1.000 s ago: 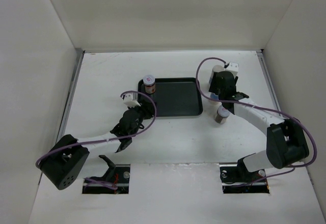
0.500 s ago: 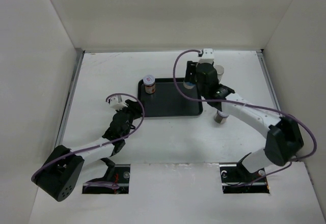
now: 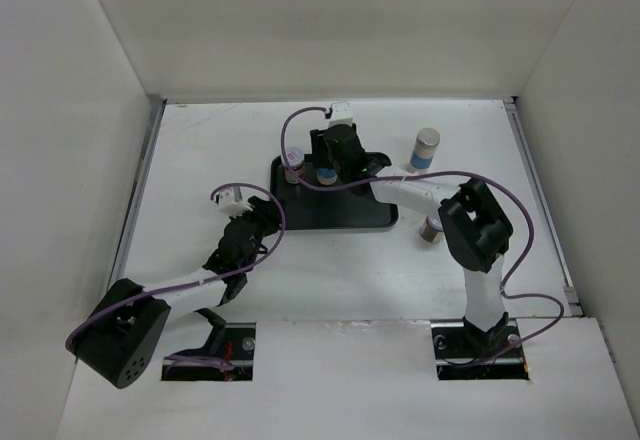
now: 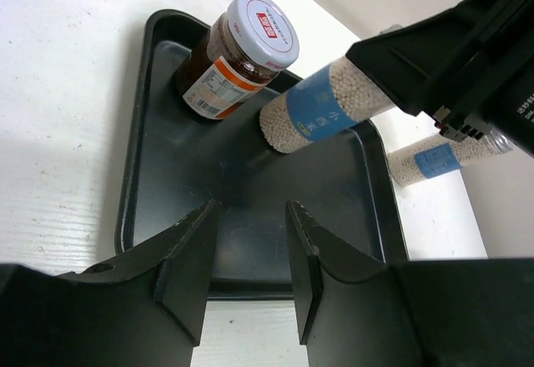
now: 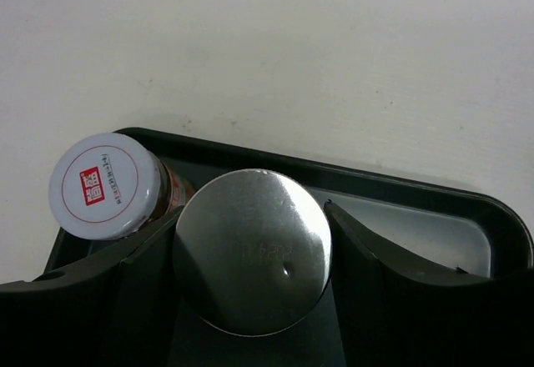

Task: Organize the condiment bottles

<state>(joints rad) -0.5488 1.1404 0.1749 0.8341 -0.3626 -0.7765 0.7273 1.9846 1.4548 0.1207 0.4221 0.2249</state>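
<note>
My right gripper (image 3: 333, 160) is shut on a tall blue-banded bottle (image 3: 326, 175) over the back left of the black tray (image 3: 370, 215). In the right wrist view the bottle's silver cap (image 5: 252, 250) fills the space between the fingers (image 5: 380, 292). A short brown jar (image 3: 294, 163) with a white cap (image 5: 104, 185) stands in the tray's back-left corner, right beside it. I cannot tell whether the held bottle (image 4: 321, 108) touches the tray floor. A second blue bottle (image 3: 425, 148) and a second brown jar (image 3: 433, 228) stand right of the tray. My left gripper (image 3: 262, 210) is open and empty, left of the tray.
The left wrist view looks between its open fingers (image 4: 188, 258) into the tray (image 4: 142, 175), with the brown jar (image 4: 238, 54) and the second blue bottle (image 4: 434, 160) beyond. White walls enclose the table on three sides. Purple cables loop over both arms.
My right arm has swung left from beside the tray, carrying the blue bottle over the tray to next to the brown jar. My left arm drew back a little.
</note>
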